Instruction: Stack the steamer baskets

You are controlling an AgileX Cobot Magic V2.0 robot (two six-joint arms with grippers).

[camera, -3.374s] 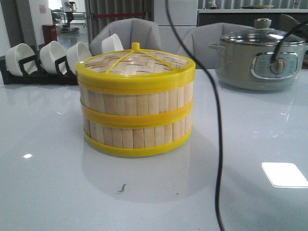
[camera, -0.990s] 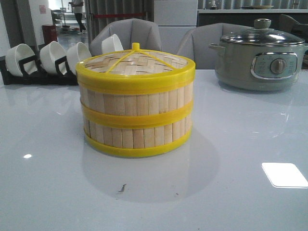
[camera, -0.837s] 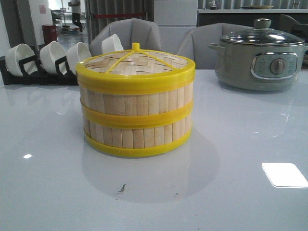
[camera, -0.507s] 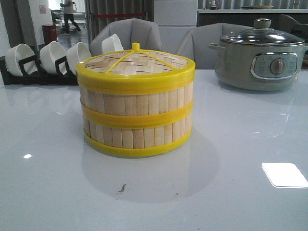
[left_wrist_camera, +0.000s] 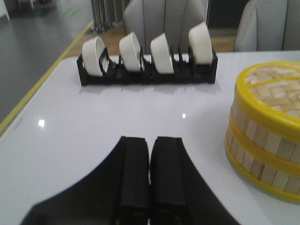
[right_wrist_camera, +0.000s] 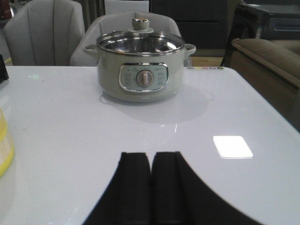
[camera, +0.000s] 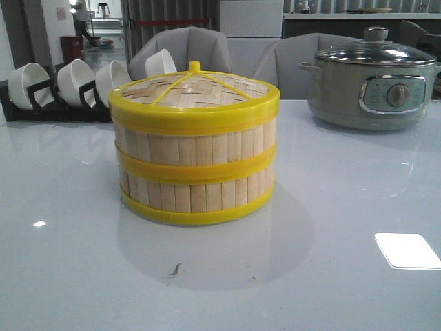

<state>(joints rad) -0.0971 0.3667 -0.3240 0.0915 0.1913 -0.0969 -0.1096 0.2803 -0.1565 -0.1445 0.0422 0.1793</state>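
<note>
The two steamer baskets stand stacked one on the other in the middle of the table, with the woven lid on top. The stack also shows in the left wrist view, and its edge shows in the right wrist view. My left gripper is shut and empty, above the table, apart from the stack. My right gripper is shut and empty, above the table on the stack's other side. Neither gripper shows in the front view.
A black rack with white bowls stands at the back left; it also shows in the left wrist view. A grey-green electric pot with a glass lid stands at the back right, also in the right wrist view. Chairs stand behind the table.
A black cable that hung across the front view 3.4 s ago is gone. The stack has not moved.
</note>
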